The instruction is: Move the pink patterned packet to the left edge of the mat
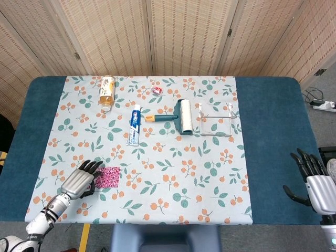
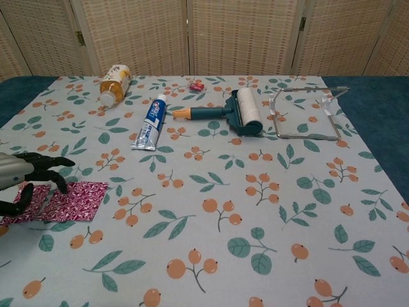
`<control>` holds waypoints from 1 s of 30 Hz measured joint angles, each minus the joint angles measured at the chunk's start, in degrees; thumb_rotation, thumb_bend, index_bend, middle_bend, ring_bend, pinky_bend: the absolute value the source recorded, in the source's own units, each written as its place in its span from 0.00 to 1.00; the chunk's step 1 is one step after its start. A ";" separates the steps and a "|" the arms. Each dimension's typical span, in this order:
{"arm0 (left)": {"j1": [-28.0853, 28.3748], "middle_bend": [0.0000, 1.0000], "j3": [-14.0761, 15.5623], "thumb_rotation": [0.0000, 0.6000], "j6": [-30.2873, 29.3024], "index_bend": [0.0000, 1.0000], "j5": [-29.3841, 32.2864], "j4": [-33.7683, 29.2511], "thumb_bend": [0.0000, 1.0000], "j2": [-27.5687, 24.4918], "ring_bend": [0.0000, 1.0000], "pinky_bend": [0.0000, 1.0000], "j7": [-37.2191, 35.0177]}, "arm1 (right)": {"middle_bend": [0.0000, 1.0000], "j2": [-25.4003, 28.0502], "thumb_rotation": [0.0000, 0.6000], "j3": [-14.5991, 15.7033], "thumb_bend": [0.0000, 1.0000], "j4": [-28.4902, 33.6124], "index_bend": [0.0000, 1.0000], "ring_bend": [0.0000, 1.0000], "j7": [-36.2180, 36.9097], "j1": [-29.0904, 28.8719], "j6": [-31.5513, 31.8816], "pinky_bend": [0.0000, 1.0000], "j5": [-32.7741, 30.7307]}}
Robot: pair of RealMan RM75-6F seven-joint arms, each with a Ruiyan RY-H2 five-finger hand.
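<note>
We locate two pink patterned packets (image 1: 109, 176) lying flat side by side on the floral mat (image 1: 173, 173) in its near-left region, close to the front edge but short of the left edge. The left hand (image 1: 80, 182) sits over the packets' left portion with its fingers (image 2: 50, 167) curved downward onto them; in the chest view the fingertips appear to press on the packets rather than enclose them. We judge this posture suits a thin, flat item: pressing and dragging across the mat avoids having to pinch it up from the surface. We cannot tell whether any finger is hooked beneath either packet's edge.

The right hand (image 1: 314, 181) is parked well apart over the blue table cover (image 1: 273, 131) at the far right, fingers spread and holding nothing, clear of the working area.

The bottle (image 1: 107, 90), toothpaste tube (image 1: 135, 124), lint roller (image 1: 178, 116), wire rack (image 1: 216, 119) and small red item (image 1: 157, 90) lie toward the back, outside the sliding path.
</note>
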State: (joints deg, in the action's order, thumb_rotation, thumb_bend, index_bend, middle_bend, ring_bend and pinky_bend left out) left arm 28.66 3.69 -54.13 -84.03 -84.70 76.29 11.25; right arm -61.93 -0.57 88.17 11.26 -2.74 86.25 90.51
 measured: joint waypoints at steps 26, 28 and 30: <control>0.39 0.00 0.00 0.51 1.68 0.27 4.27 0.17 0.95 1.17 0.00 0.00 3.73 | 0.00 -0.18 0.89 -0.04 0.34 -0.38 0.00 0.00 0.37 -0.03 -0.20 0.00 -0.02; 0.25 0.00 -0.13 0.51 1.16 0.27 4.27 0.04 0.95 1.13 0.00 0.00 3.57 | 0.00 -0.21 0.89 -0.06 0.34 -0.42 0.00 0.00 0.40 -0.02 -0.19 0.00 -0.06; 0.12 0.00 -0.30 0.52 0.62 0.27 4.24 -0.08 0.95 1.10 0.00 0.00 3.45 | 0.00 -0.20 0.89 -0.06 0.34 -0.46 0.00 0.00 0.45 -0.01 -0.18 0.00 -0.05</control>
State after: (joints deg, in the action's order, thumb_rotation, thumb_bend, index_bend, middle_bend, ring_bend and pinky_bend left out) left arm 28.78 3.39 -53.51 -79.79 -84.78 77.39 14.70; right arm -62.13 -0.63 87.71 11.71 -2.75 86.07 90.45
